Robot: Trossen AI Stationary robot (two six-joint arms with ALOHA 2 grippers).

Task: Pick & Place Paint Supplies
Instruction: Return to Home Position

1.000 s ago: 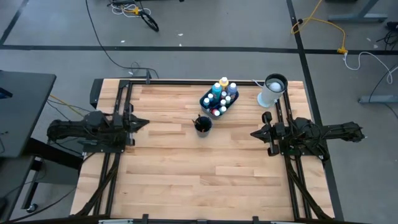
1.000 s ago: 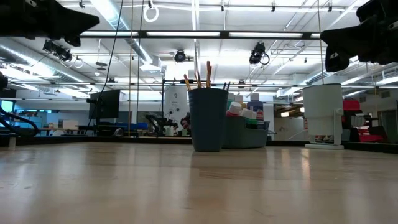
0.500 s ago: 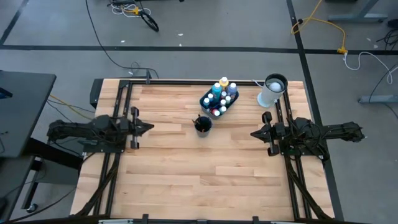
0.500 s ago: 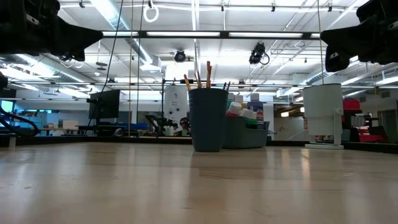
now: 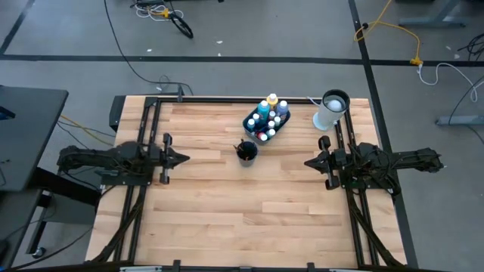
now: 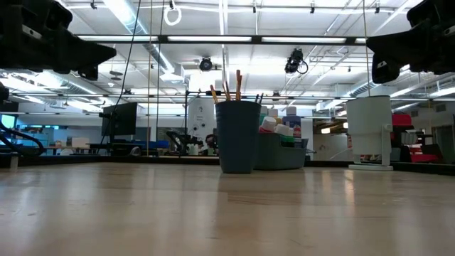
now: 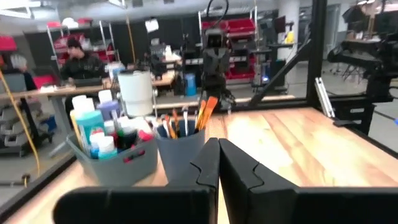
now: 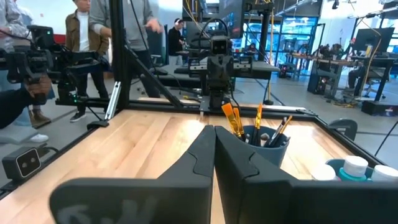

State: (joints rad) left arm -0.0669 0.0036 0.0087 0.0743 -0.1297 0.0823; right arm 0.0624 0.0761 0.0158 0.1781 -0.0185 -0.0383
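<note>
From above I see that the left jaws have come a little further over the counter (image 5: 227, 211) than a second ago. The right jaws wait at the right edge. The blue cup (image 5: 246, 151) stands mid-counter, just beside the bin (image 5: 250, 121) of paint bottles (image 5: 265, 115). In the low view, brushes (image 6: 238, 85) stand in the cup. In the wrist views, both jaws are pressed together and hold nothing.

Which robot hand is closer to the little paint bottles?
The right hand. It is at the right side of the table, diagonally near the paint bottles. The left hand is farther off, over the table's left side.
</note>
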